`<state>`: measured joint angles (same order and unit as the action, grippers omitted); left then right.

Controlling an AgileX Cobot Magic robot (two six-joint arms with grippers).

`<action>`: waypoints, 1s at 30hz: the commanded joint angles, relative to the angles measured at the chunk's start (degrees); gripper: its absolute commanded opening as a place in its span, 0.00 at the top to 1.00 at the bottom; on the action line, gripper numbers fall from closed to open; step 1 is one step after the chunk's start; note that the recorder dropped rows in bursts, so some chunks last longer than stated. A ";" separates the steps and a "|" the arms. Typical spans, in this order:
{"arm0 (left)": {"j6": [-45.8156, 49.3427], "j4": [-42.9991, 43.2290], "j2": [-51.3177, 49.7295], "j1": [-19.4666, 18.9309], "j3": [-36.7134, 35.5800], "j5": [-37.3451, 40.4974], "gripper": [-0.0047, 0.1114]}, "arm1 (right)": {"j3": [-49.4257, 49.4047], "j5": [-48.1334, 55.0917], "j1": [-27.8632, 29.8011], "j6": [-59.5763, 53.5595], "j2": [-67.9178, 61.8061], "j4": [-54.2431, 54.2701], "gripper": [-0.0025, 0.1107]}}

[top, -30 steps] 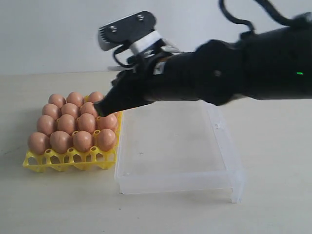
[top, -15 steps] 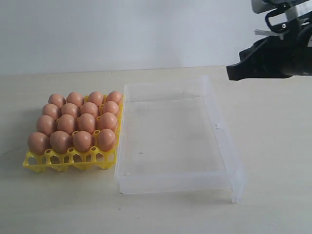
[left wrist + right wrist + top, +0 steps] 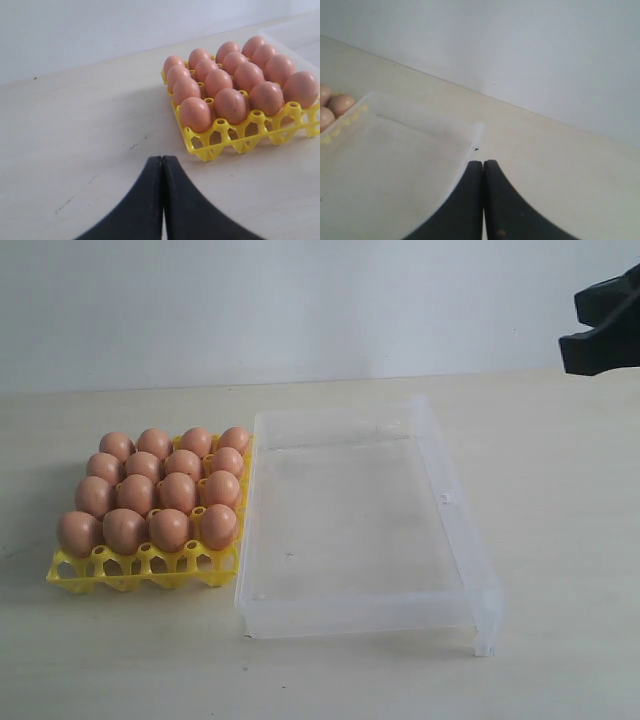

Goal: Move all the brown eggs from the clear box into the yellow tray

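Sixteen brown eggs [image 3: 150,495] counted, four rows of four, all seated in the yellow tray [image 3: 75,575] at centre-left of the exterior frame. The clear box [image 3: 350,530] lies mid-frame, just beside the tray's right side. Left gripper [image 3: 162,161]: fingers pressed together, nothing between them, over the table [image 3: 75,125] near the tray. Right gripper [image 3: 483,165]: pressed together too, holding nothing; I see its arm [image 3: 605,325] at the upper right edge.

Left gripper [image 3: 162,161] fully closed, right gripper [image 3: 483,165] fully closed, held high
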<state>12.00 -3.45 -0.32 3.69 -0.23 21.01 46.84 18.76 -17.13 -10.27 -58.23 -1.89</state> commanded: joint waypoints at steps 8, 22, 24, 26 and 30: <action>-0.02 -0.08 0.32 0.25 0.23 -0.35 0.96 | 0.41 4.96 0.46 -1.44 3.58 -1.71 0.98; -0.02 -0.08 0.32 0.25 0.23 -0.35 0.96 | 0.12 17.99 1.97 2.80 17.67 -11.20 0.98; -0.02 -0.08 0.32 0.25 0.23 -0.35 0.96 | -1.82 19.47 1.86 2.80 19.84 -10.67 0.98; -0.02 -0.08 0.32 0.25 0.23 -0.35 0.96 | -5.39 16.14 1.86 2.80 23.38 -10.67 0.98; -0.02 -0.08 0.32 0.25 0.23 -0.35 0.96 | -18.11 -1.74 1.98 2.97 32.96 -10.67 0.98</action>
<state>12.00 -3.45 -0.32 3.69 -0.23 21.01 35.77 28.14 -15.57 -7.72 -30.76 -12.95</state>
